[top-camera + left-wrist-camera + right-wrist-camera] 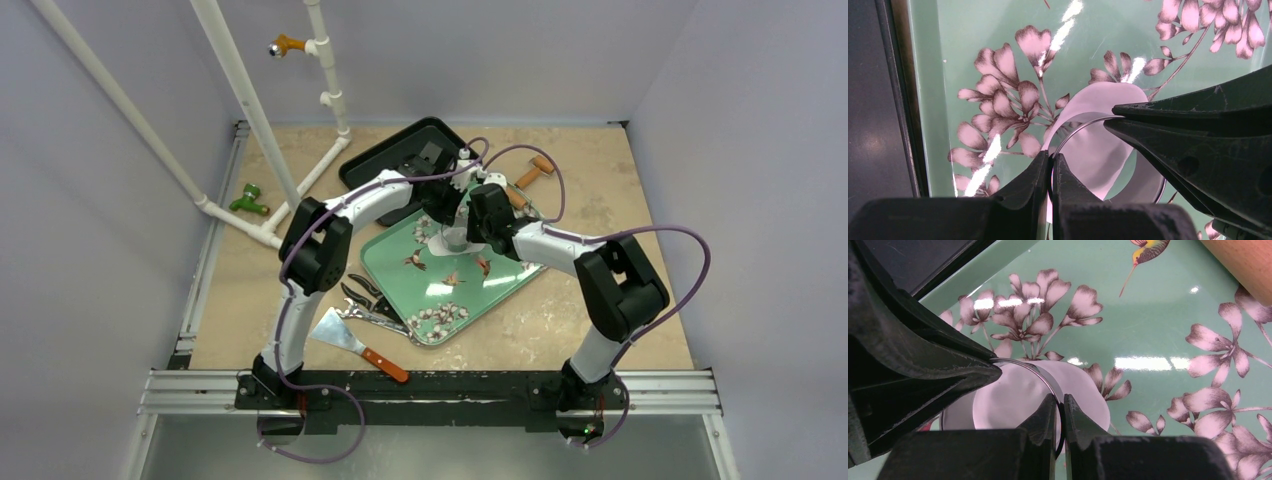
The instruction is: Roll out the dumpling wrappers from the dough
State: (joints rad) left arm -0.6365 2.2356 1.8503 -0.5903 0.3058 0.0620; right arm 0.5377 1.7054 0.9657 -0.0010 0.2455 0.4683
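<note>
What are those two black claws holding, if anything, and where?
The left tool and right tool each pinch the thin wall of the metal ring, at separate spots along it. The white dough disc is not gripped.

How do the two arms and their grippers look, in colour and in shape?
Both the left arm and the right arm have white tube-like links and bulky black joints. A thin purple cable runs along each. The left gripper and the right gripper have matte black, tapered, lightly scratched fingers.
</note>
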